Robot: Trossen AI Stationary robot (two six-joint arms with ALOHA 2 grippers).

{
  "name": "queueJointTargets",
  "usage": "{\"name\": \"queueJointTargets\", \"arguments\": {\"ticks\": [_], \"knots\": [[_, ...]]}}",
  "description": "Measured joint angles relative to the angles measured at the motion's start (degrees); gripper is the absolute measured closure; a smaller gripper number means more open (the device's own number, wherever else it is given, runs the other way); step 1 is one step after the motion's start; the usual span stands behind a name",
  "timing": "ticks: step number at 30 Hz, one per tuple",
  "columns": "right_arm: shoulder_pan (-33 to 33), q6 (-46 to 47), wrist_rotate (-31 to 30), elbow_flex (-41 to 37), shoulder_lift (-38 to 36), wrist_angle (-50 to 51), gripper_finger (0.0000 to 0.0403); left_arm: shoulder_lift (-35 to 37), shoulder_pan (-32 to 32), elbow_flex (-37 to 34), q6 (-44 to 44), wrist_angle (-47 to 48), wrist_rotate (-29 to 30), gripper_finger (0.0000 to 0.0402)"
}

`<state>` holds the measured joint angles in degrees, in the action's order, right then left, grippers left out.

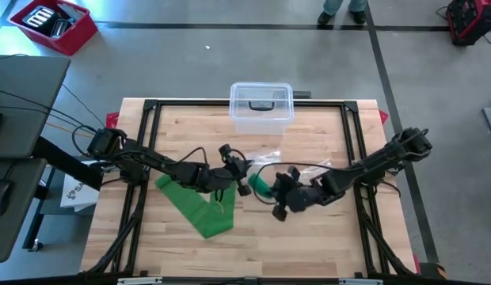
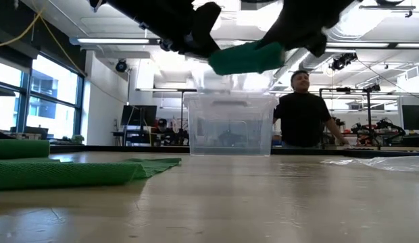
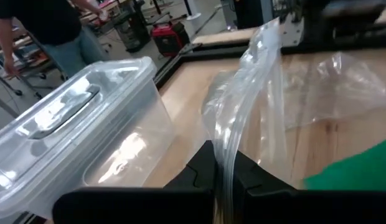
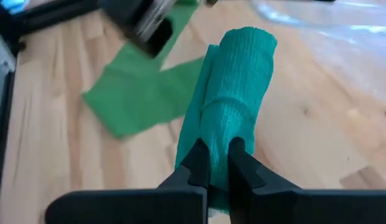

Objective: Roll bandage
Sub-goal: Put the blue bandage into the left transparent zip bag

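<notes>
Nearest the front table edge we find a green bandage strip [image 1: 196, 207] lying flat and unrolled on the wooden table [image 1: 309, 245], one end folded back.

Just beyond it, mid-table, we note the right gripper [image 4: 218, 163] clenched on a rolled teal-green bandage [image 4: 233, 99]; the low view shows the roll [image 2: 247, 58] held clear above the tabletop.

Beside it, the left gripper [image 3: 223, 167] is pinched shut on the edge of a clear plastic bag [image 3: 261, 93], lifting it. Another bag [image 1: 297, 162] lies crumpled on the wood.

Farther back, a clear lidded plastic container [image 1: 261, 104] sits at the far edge.

Beyond the table, a person [image 2: 303, 111] in a dark shirt stands in the room.
</notes>
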<state>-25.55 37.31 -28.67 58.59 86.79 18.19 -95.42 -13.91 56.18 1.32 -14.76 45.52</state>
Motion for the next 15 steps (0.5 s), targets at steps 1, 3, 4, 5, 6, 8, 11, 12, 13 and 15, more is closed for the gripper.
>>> {"name": "queueJointTargets", "arguments": {"ticks": [1, 3, 4, 5, 6, 8, 11, 12, 13, 15], "knots": [[-0.96, 0.02, -0.38, 0.49, 0.01, 1.11, 0.0395, 0.00, 0.00, 0.00, -0.04, 0.62, 0.00, 0.0401], [-2.50, 0.04, -3.06, 1.30, -0.01, 2.16, 0.0395, 0.00, -0.19, 0.00, -0.74, 1.15, 0.01, 0.0401], [-2.99, 0.12, -4.87, 1.58, -0.10, 2.01, 0.0395, 0.00, -0.26, 0.00, -1.12, 1.16, 0.01, 0.0401], [-3.16, 0.07, -6.71, 1.75, -0.15, 1.90, 0.0395, 0.00, -0.39, 0.00, -1.46, 1.37, 0.02, 0.0401], [-3.08, -0.12, -8.60, 1.77, -0.20, 1.71, 0.0395, 0.00, -0.53, 0.00, -1.52, 1.60, 0.02, 0.0401], [-2.95, -0.23, -11.01, 1.79, -0.22, 1.84, 0.0395, 0.00, -0.90, 0.00, -1.48, 1.59, 0.02, 0.0401], [-2.23, 0.15, -13.92, 1.79, -0.21, 2.08, 0.0395, 0.00, -0.96, 0.00, -0.76, 1.43, -0.07, 0.0401], [-1.81, 0.23, -13.92, 1.79, -0.21, 2.10, 0.0395, 0.00, -0.96, 0.00, -0.75, 1.42, -0.34, 0.0401], [-1.32, 0.35, -13.92, 1.79, -0.21, 2.10, 0.0395, 0.00, -0.96, 0.00, -0.74, 1.26, -0.69, 0.0401], [-0.17, 1.22, -13.77, 1.77, -0.21, 2.50, 0.0395, 0.00, -0.89, 0.00, -0.66, 0.92, -1.19, 0.0401]]}}
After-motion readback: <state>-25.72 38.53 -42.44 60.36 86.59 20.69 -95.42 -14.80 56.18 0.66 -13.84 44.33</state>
